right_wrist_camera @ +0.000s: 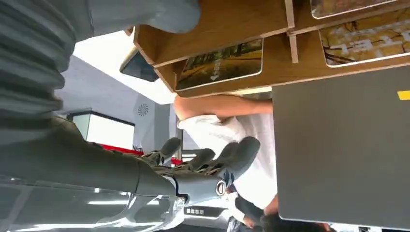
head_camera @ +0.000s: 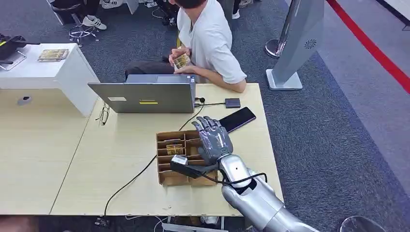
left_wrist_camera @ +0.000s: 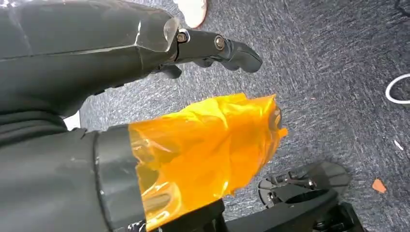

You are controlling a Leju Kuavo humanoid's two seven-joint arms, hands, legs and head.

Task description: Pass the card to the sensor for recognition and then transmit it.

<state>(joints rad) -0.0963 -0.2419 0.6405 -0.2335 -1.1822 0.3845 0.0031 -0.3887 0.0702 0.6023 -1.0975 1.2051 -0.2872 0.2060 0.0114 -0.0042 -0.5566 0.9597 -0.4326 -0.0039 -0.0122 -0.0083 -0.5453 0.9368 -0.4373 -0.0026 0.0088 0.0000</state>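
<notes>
Right hand (head_camera: 214, 140) spread above card box (head_camera: 167, 159), holding nothing

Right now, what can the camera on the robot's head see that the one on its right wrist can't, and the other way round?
Only the head view takes in the whole table and the cable running across the table. Only the right wrist view shows, close up, the pictures printed on the cards. Both show the right hand empty with fingers spread, the cardboard box of cards, the laptop and the seated person.
</notes>
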